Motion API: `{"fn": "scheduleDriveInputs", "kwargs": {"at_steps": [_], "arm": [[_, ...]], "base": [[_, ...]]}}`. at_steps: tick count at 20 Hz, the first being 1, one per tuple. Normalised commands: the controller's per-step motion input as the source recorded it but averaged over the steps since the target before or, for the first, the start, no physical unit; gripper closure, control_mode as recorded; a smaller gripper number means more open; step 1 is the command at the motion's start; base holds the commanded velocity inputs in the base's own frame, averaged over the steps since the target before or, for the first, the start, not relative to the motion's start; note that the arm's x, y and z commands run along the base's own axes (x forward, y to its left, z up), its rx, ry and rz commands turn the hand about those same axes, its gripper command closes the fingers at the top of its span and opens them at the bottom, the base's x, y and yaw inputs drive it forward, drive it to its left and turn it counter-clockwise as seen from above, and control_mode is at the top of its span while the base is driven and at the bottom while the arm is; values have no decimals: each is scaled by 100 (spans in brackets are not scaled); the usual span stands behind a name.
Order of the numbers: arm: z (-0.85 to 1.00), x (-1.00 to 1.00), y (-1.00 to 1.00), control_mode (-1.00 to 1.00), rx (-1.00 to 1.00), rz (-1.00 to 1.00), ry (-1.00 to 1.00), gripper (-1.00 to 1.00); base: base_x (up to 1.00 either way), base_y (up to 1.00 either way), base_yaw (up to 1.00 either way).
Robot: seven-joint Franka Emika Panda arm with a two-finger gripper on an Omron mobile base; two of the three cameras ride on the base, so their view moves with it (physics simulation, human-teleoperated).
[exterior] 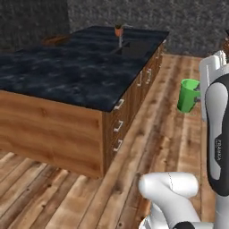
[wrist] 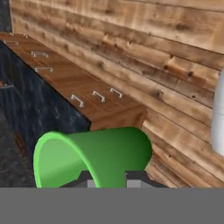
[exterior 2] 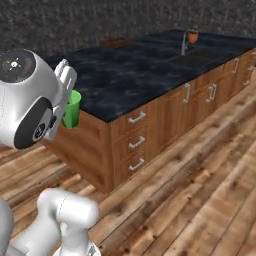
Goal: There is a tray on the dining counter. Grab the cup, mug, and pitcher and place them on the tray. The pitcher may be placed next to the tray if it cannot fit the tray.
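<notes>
Right now, claw: the gripper (wrist: 111,178) is clamping the cup (wrist: 94,155), with a dark fingertip showing on either side of its green wall and the jaws nearly together.
Cup, position: it is riding in the claw, hanging in mid-air over the wooden floor (exterior: 170,134) and touching nothing else.
Cup, axis: in the base views it is standing upright with its rim on top; the fingers are pinching its wall one above the other, along its long axis.
Cup, shape and material: bright green, smooth and handleless, it is tapering from a wide open rim to a narrower base, paler inside.
Below the claw: brown floor planks with knots and a rough grain are running past.
Just ahead of the claw: the dining counter (exterior: 67,67) is showing its wood-fronted drawers (exterior 2: 136,142) with small metal pulls, under a glossy black, white-veined top.
Deciding relation: the tray (exterior: 56,40) is lying well apart from the claw, ahead of it and across the black top, near the far edge. My read is that the cup is needing a long carry over the counter, kept upright.
Tray, shape: it is looking low, flat and dark brown.
Farthest: a thin faucet (exterior: 120,42) is rising beside a small orange vessel (exterior: 118,30), too small to identify.
</notes>
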Motion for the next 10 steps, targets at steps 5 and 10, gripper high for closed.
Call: {"fn": "scheduleDriveInputs", "kwargs": {"at_steps": [5,10], "arm": [[0,0,0,100,0,0,0,100],[0,0,0,100,0,0,0,100]], "base": [[53,3,73],[88,-1,60]]}}
